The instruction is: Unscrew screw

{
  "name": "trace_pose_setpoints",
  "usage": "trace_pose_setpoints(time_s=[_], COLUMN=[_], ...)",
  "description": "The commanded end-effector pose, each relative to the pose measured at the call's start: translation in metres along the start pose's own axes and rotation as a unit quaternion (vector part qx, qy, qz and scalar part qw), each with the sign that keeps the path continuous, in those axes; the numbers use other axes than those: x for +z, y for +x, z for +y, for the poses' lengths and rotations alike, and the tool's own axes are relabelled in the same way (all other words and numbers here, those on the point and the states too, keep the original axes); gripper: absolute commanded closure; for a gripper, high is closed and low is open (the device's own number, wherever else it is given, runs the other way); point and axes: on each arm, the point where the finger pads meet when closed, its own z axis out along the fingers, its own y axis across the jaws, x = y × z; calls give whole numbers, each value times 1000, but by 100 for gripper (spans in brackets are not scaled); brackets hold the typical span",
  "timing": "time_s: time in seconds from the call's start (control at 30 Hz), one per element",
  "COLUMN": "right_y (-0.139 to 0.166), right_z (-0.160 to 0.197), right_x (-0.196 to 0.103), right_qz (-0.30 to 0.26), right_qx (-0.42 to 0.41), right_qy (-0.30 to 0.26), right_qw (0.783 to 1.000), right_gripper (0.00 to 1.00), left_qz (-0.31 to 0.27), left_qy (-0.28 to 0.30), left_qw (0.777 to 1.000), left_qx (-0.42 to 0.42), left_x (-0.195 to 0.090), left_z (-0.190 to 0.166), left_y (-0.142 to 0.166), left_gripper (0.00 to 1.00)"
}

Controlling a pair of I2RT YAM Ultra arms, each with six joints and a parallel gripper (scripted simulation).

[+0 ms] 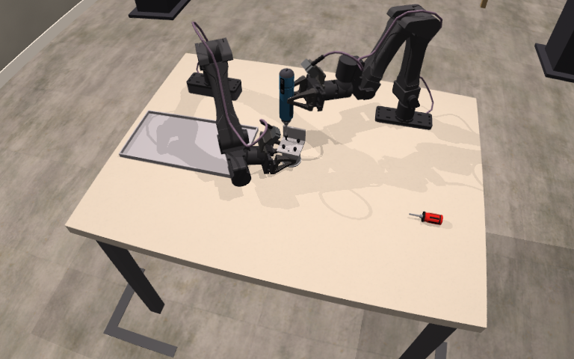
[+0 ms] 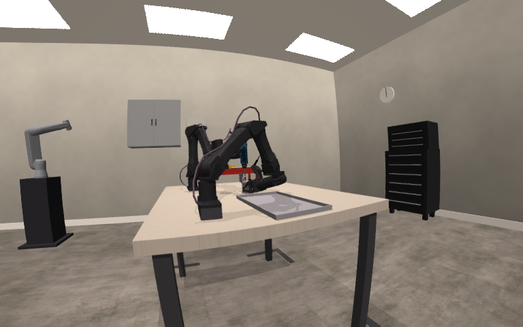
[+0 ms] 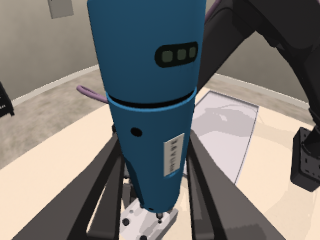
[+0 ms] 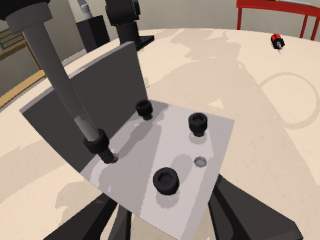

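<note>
- My left gripper (image 1: 291, 99) (image 3: 154, 135) is clamped around the upright screwdriver (image 1: 286, 97) (image 2: 244, 154) (image 3: 150, 100), a long, probably rigid barrel; mid-barrel suits gripping.
- Its tip meets a raised screw (image 4: 97, 142) beside the bracket's upright wall (image 4: 95, 95).
- My right gripper (image 1: 288, 156) (image 4: 165, 170) looks clamped on the mostly hidden joint module (image 1: 297, 162), mid-table, likely tippy.

4 screws (image 4: 165, 181), 2 screwdrivers (image 1: 286, 96).

The electric screwdriver (image 1: 285, 95) (image 3: 145, 75) wears smooth blue plastic above a dull grey metal shaft (image 4: 60, 80). Smooth, pale metal forms the bracket (image 4: 145, 155); its black screws (image 4: 166, 180) look matt. The tabletop (image 1: 338, 253) (image 2: 231, 231) shows smooth, pale wood, while the short screwdriver's handle (image 1: 433, 218) looks like glossy red plastic.
</note>
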Motion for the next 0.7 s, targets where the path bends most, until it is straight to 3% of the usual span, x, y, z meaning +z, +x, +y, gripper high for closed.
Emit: trace_pose_setpoints(time_s=[0.0,0.67], right_y=[-12,-12], right_z=[-5,-5], right_x=[2,2], right_qz=[-15,-15], right_qx=[-13,-13], right_qy=[-4,-4], right_qw=[1000,1000], right_gripper=[41,41], left_qz=[-74,-65], left_qy=[2,0], left_qw=[997,998], left_qx=[-4,-3], left_x=[7,10], left_z=[-4,3], left_y=[-51,-62], left_gripper=[58,58])
